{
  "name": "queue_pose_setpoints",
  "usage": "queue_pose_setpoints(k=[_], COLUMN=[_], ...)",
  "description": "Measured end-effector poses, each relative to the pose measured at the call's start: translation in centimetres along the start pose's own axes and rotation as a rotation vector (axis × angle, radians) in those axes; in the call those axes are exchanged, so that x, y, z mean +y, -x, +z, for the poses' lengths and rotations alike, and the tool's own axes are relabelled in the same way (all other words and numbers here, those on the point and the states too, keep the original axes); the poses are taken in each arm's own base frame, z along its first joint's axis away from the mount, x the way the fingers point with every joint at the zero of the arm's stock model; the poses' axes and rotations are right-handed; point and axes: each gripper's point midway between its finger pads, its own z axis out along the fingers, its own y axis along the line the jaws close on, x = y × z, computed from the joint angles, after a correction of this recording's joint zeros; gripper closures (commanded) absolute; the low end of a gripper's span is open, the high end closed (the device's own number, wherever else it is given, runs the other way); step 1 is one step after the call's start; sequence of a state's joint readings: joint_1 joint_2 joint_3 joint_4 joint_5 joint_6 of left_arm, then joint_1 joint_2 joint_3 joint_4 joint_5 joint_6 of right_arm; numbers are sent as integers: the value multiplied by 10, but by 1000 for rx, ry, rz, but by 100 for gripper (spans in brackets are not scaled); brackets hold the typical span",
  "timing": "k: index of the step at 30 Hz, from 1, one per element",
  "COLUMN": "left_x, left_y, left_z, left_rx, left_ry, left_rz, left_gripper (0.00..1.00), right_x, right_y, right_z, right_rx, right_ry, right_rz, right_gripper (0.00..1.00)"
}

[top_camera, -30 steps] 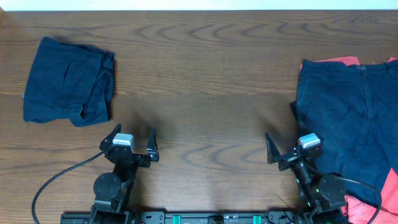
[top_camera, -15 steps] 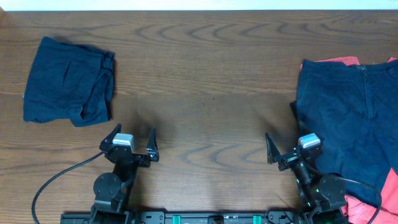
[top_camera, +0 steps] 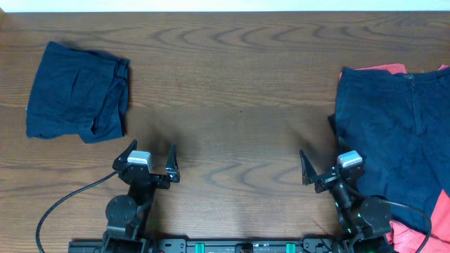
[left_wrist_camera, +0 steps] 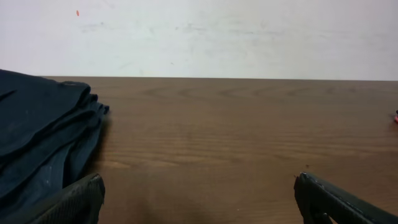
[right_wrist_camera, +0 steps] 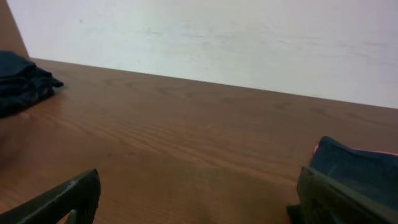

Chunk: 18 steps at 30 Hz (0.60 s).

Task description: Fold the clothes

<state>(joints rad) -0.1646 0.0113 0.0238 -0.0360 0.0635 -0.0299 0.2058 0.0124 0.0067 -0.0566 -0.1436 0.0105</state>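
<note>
Dark navy shorts [top_camera: 401, 133] lie flat and unfolded at the table's right edge, waistband toward the far side; a corner shows in the right wrist view [right_wrist_camera: 357, 165]. A similar navy garment [top_camera: 77, 91] lies folded at the far left, also seen in the left wrist view [left_wrist_camera: 43, 137]. My left gripper [top_camera: 149, 160] is open and empty near the front edge, right of and below the folded garment. My right gripper [top_camera: 320, 169] is open and empty just left of the flat shorts.
Red cloth [top_camera: 383, 69] peeks out from under the flat shorts at the top and at the lower right [top_camera: 439, 211]. A black cable [top_camera: 63, 204] loops from the left arm's base. A white wall [left_wrist_camera: 199, 31] backs the wooden table [top_camera: 232, 91].
</note>
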Motion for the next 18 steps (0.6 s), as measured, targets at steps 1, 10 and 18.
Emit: queue_pose_setpoints(k=[1, 10, 18], left_x=[0, 0, -2], left_y=[0, 0, 3], left_z=[0, 0, 0], left_rx=[0, -1, -11], left_ry=[0, 0, -9], left_rz=[0, 0, -19], left_gripper=[2, 2, 2], right_x=[1, 5, 7], right_y=[0, 2, 3], right_z=[0, 0, -1], right_rx=[0, -8, 5], right_ry=[3, 28, 40], right_rz=[0, 6, 77], right_gripper=[1, 1, 1])
